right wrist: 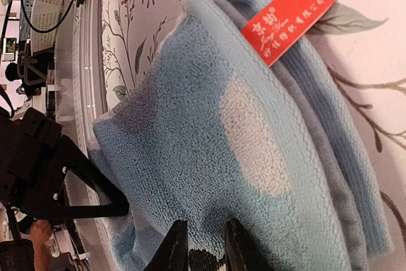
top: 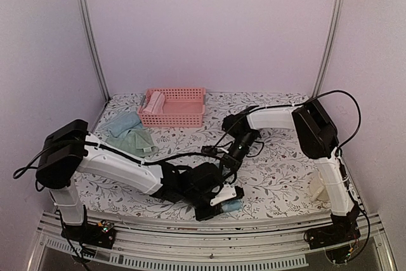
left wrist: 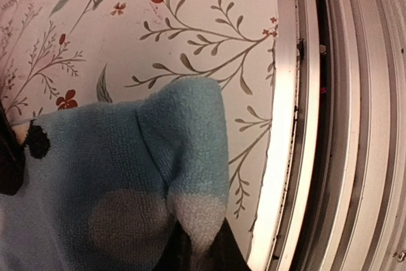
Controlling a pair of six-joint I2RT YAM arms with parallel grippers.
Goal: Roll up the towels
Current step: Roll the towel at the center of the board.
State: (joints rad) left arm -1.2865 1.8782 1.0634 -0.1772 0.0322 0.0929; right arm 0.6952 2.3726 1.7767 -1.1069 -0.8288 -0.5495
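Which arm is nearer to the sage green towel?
Left. The left arm passes just on the near side of the sage green towel; the right arm lies far off to its right.

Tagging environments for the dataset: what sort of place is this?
Probably a lab test booth, not a home: plain walls and metal posts box in a flower-patterned table, and two robot arms are bolted to a metal rail at its near edge.

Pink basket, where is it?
Top view: the pink basket sits at the far edge of the table, left of centre, a light blue towel beside its left end.
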